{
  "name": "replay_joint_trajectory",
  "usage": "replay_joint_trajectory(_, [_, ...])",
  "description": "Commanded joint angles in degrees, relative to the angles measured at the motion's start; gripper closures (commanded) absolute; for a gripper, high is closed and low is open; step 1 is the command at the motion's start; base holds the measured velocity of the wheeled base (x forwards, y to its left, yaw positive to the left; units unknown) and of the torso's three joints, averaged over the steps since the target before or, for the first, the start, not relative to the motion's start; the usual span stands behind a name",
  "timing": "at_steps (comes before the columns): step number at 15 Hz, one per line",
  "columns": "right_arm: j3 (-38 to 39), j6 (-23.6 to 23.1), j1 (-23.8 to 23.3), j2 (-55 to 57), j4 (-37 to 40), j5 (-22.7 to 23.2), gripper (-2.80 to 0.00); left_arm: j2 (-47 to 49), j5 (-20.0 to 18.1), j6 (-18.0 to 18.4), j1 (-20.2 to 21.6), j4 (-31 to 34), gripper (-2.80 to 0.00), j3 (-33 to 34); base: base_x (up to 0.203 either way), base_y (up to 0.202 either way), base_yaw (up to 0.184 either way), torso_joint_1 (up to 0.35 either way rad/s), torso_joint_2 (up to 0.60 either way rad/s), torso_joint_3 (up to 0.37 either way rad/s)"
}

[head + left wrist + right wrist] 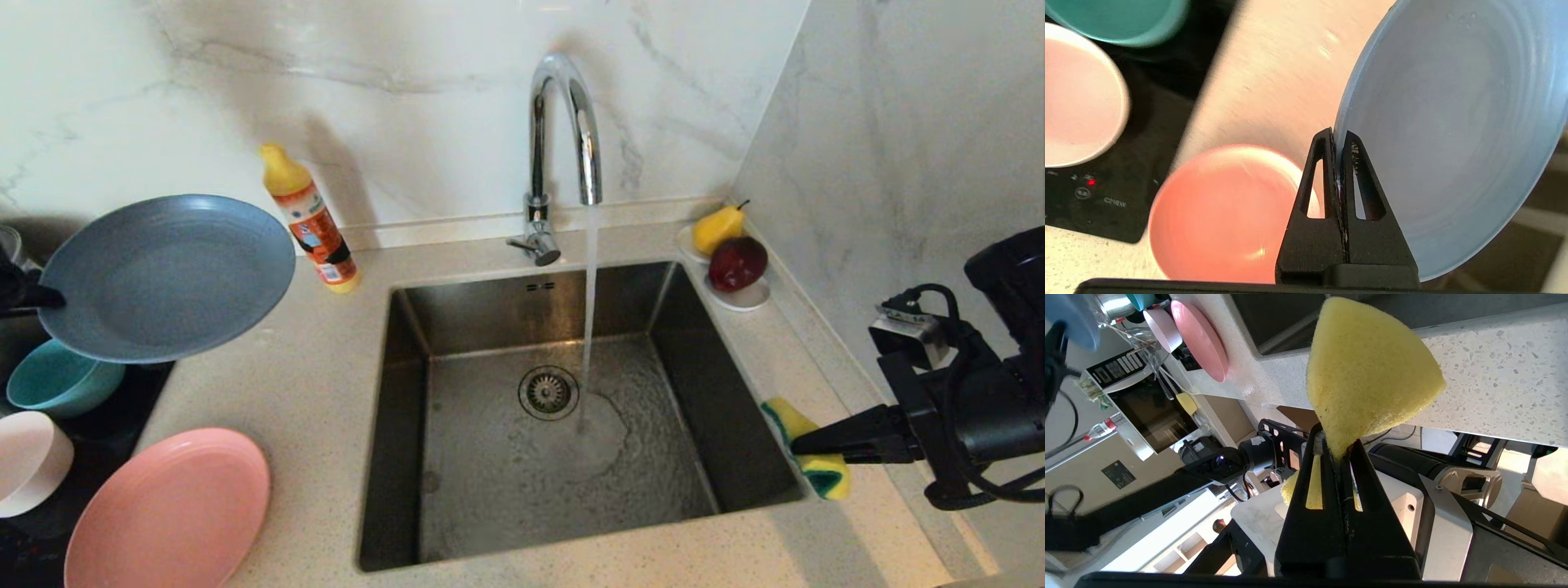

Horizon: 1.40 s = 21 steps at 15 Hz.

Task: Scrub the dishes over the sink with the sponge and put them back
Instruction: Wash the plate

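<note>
Your left gripper [1338,141] sits way out at the left edge of the head view, fingers clamped tight on the rim of the blue-grey plate [167,273], which it holds up off the counter, tilted. Your right gripper [796,445] reaches in slanting down from the right, pointing left, jaws pinched hard on the waist of the sponge [1367,375], squashing it thin.
</note>
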Motion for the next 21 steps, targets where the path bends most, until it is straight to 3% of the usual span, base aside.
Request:
replay_joint_trajectory(1, [0.6, 0.1, 0.0, -0.3, 0.1, 0.2, 0.0, -8.2, -1.8, 2.2, -2.0, 0.4, 0.0, 3.3, 0.0, 0.0, 0.0, 0.0, 0.0, 0.0])
replay_joint_trajectory(6, [0.6, 0.0, -0.2, -1.6, 0.0, 0.4, 0.0, -7.5, -0.4, 2.6, -18.2, 2.4, 0.0, 5.4, 0.0, 0.0, 0.0, 0.0, 0.0, 0.0])
replay_joint_trajectory(8, [0.5, 0.0, -0.6, -2.5, -0.1, 1.3, 0.0, -1.9, 3.0, 1.5, -24.9, 1.3, 0.0, 5.7, 0.0, 0.0, 0.0, 0.0, 0.0, 0.0])
replay_joint_trajectory(14, [0.7, 0.4, -1.4, -5.2, 0.2, 3.1, 0.0, 12.5, 16.9, -8.0, -45.3, -10.8, 0.0, 3.7, 0.0, 0.0, 0.0, 0.0, 0.0, 0.0])
replay_joint_trajectory(18, [2.1, 0.5, -1.7, -8.7, 0.4, 3.1, 0.0, 20.9, 19.0, -12.2, -50.8, -12.1, 0.0, -4.2, 0.0, 0.0, 0.0, 0.0, 0.0, 0.0])
replay_joint_trajectory(21, [3.3, 0.5, -1.8, -10.8, 0.4, 3.4, 0.0, 25.4, 19.1, -13.3, -54.6, -12.2, 0.0, -8.5, 0.0, 0.0, 0.0, 0.0, 0.0, 0.0])
